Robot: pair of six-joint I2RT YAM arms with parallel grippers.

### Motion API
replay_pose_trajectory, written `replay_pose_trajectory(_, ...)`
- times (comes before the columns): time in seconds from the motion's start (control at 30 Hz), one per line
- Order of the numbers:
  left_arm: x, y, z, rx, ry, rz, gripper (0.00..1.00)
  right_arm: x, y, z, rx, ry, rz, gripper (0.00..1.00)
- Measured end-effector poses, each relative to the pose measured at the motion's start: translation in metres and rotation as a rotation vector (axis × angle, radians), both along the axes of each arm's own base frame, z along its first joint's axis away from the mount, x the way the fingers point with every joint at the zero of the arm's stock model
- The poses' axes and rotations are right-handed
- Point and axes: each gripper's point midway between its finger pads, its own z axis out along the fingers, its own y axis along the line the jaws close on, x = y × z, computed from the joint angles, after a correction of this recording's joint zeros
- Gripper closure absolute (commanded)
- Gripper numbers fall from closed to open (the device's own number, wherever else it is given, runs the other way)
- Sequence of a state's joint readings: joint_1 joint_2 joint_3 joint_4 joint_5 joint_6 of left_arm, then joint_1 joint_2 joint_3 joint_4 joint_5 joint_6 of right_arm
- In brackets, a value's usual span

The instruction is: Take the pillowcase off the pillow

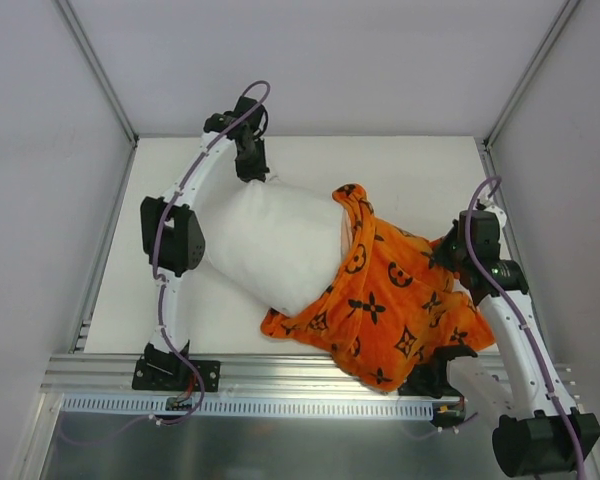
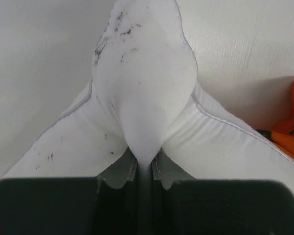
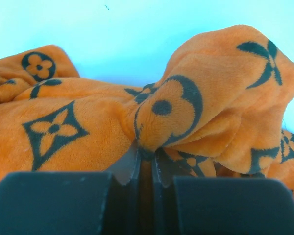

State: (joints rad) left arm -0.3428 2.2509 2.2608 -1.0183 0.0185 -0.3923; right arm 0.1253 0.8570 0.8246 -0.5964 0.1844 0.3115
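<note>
Right tool (image 3: 146, 159) tight on flower-monogrammed orange pillowcase (image 3: 78, 127) — left tool (image 2: 144, 169) tight on white pillow (image 2: 142, 88) corner

White pillow (image 1: 270, 240) half out (orange pillowcase (image 1: 390, 295) bunched right).

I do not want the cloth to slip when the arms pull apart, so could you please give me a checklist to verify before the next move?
1. Left end effector shut on the pillow corner: ok, white fabric is pinched in it.
2. Right end effector shut on the pillowcase: ok, an orange fold is pinched in it.
3. Right grip holds cloth only, no pillow inside: ok, only orange fabric is between the fingers.
4. Pillow out of the pillowcase: not ok, the end toward the right arm is inside the opening.
5. Pillowcase apart from the right arm base: not ok, its near edge seems to lie against it.
</note>
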Motion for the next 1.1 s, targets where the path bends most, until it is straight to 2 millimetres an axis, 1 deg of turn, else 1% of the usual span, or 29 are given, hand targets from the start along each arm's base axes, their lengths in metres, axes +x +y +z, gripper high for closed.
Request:
replay_pose_trajectory(0.1, -0.022, 0.023, 0.026, -0.036, -0.023, 0.044, 1.0, 0.0, -0.007, 0.0, 0.001, -0.002, -0.026, 0.94)
replay_pose_trajectory(0.17, -0.044, 0.045, 0.054, -0.12, -0.049, 0.095, 1.0, 0.001, -0.01, -0.001, 0.031, -0.006, -0.041, 0.91)
replay_pose_trajectory(0.2, -0.054, 0.053, 0.068, -0.171, -0.061, 0.116, 1.0, 0.002, -0.009, -0.002, 0.052, -0.012, -0.039, 0.91)
replay_pose_trajectory(0.23, -0.065, 0.061, 0.08, -0.214, -0.079, 0.137, 1.0, 0.003, -0.006, -0.004, 0.076, -0.013, -0.031, 0.97)
replay_pose_trajectory(0.27, -0.074, 0.068, 0.089, -0.245, -0.092, 0.151, 1.0, 0.003, -0.002, -0.006, 0.1, -0.015, -0.02, 0.99)
replay_pose_trajectory(0.33, -0.097, 0.08, 0.102, -0.302, -0.109, 0.181, 1.0, 0.004, 0.008, -0.011, 0.153, -0.016, 0.008, 0.99)
replay_pose_trajectory(0.37, -0.105, 0.085, 0.105, -0.322, -0.112, 0.192, 1.0, 0.004, 0.012, -0.013, 0.171, -0.014, 0.018, 0.99)
replay_pose_trajectory(0.43, -0.113, 0.088, 0.103, -0.347, -0.112, 0.201, 1.0, 0.002, 0.018, -0.021, 0.205, 0.001, 0.034, 0.99)
replay_pose_trajectory(0.5, -0.114, 0.088, 0.097, -0.361, -0.1, 0.204, 1.0, 0.001, 0.018, -0.026, 0.215, 0.012, 0.031, 0.99)
replay_pose_trajectory(0.57, -0.113, 0.087, 0.09, -0.376, -0.09, 0.204, 1.0, 0.001, 0.017, -0.026, 0.212, 0.012, 0.024, 0.98)
replay_pose_trajectory(0.6, -0.112, 0.087, 0.089, -0.383, -0.089, 0.205, 1.0, 0.001, 0.016, -0.026, 0.21, 0.011, 0.022, 0.92)
replay_pose_trajectory(0.63, -0.112, 0.086, 0.09, -0.392, -0.09, 0.201, 1.0, 0.0, 0.015, -0.026, 0.207, 0.013, 0.018, 0.76)
replay_pose_trajectory(0.67, -0.112, 0.083, 0.093, -0.406, -0.097, 0.19, 1.0, -0.001, 0.012, -0.025, 0.203, 0.017, 0.011, 0.33)
replay_pose_trajectory(0.7, -0.111, 0.083, 0.095, -0.41, -0.104, 0.185, 1.0, -0.001, 0.005, -0.025, 0.183, 0.021, -0.009, 0.2)
replay_pose_trajectory(0.73, -0.111, 0.082, 0.097, -0.414, -0.111, 0.179, 1.0, -0.003, -0.005, -0.022, 0.148, 0.029, -0.035, 0.12)
replay_pose_trajectory(0.77, -0.111, 0.083, 0.099, -0.419, -0.118, 0.175, 1.0, -0.005, -0.015, -0.018, 0.118, 0.032, -0.06, 0.03)
replay_pose_trajectory(0.8, -0.111, 0.085, 0.101, -0.423, -0.122, 0.176, 1.0, -0.005, -0.021, -0.011, 0.091, 0.027, -0.071, 0.01)
replay_pose_trajectory(0.83, -0.111, 0.086, 0.102, -0.425, -0.127, 0.174, 1.0, -0.005, -0.023, -0.001, 0.069, 0.016, -0.064, 0.0)
replay_pose_trajectory(0.87, -0.111, 0.087, 0.104, -0.429, -0.133, 0.172, 1.0, -0.003, -0.02, 0.013, 0.05, -0.007, -0.046, 0.03)
replay_pose_trajectory(0.9, -0.112, 0.086, 0.106, -0.437, -0.136, 0.166, 1.0, 0.0, -0.013, 0.03, 0.025, -0.043, -0.011, 0.04)
replay_pose_trajectory(0.97, -0.112, 0.085, 0.107, -0.442, -0.142, 0.157, 1.0, 0.005, 0.018, 0.066, 0.011, -0.116, 0.113, 0.04)
replay_pose_trajectory(1.03, -0.111, 0.083, 0.109, -0.449, -0.146, 0.149, 1.0, 0.01, 0.047, 0.096, 0.01, -0.175, 0.217, 0.04)
replay_pose_trajectory(1.1, -0.111, 0.079, 0.11, -0.457, -0.15, 0.135, 1.0, 0.016, 0.08, 0.117, 0.001, -0.203, 0.324, 0.04)
